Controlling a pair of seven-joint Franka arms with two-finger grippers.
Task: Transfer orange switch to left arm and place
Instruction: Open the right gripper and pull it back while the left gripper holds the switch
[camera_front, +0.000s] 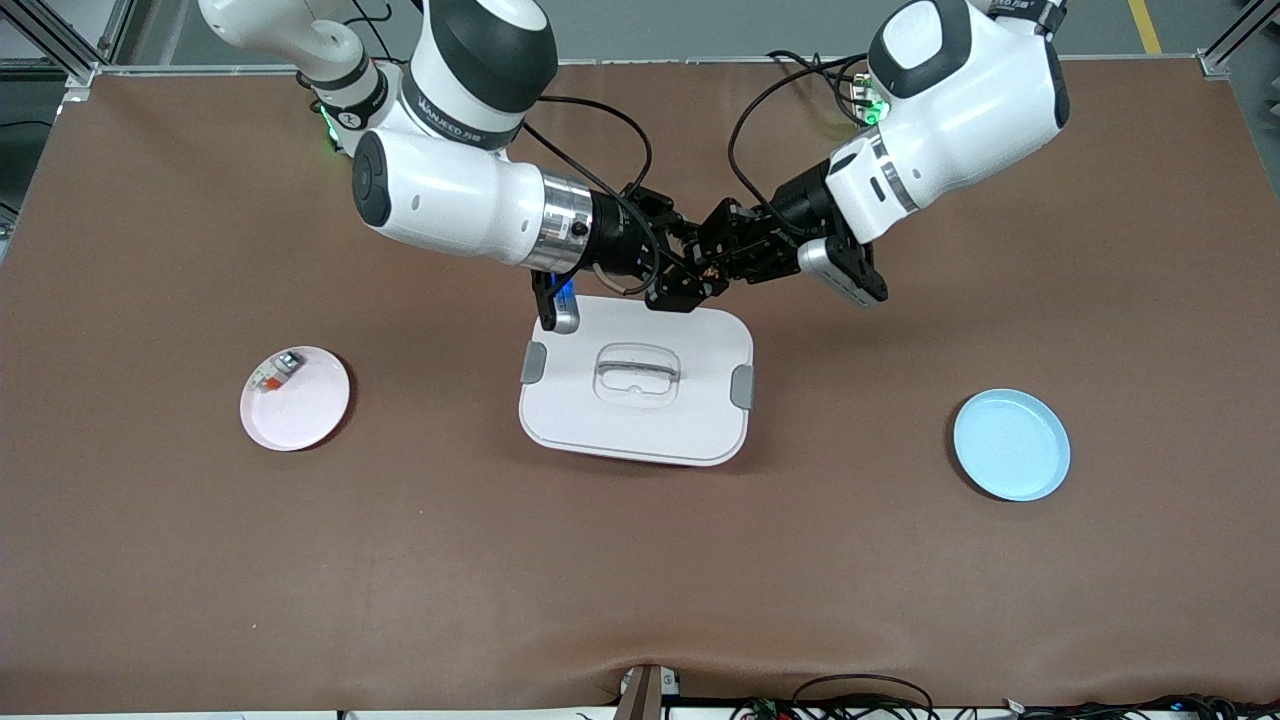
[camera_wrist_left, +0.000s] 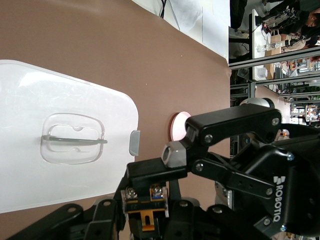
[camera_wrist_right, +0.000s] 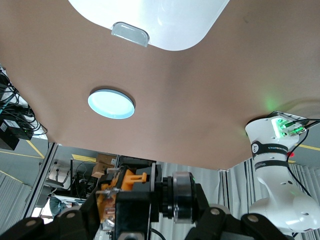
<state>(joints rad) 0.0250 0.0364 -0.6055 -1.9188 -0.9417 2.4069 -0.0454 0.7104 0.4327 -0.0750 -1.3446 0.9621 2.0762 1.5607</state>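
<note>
Counting, we see two plates: pink plate (camera_front: 296, 400) holding one small white-grey piece (camera_front: 278, 370), blue plate (camera_front: 1011, 445) bare; one box (camera_front: 636, 392); right gripper (camera_front: 672, 280) and left gripper (camera_front: 722, 252) both clamp the orange switch (camera_front: 707, 269) at frame centre.

Brown mat (camera_front: 200, 560) over whole table, wrinkled at 6 o'clock edge. Grey floor with yellow line (camera_front: 1145, 25) at 1 o'clock. Aluminium frame posts (camera_front: 60, 45) at 11 o'clock. Cables (camera_front: 860, 695) along 6 o'clock edge.

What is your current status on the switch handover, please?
Right claw and left claw meet above the box's edge nearest the bases. Orange switch between them, both shut on it. Box directly below; pink plate, blue plate untouched.
</note>
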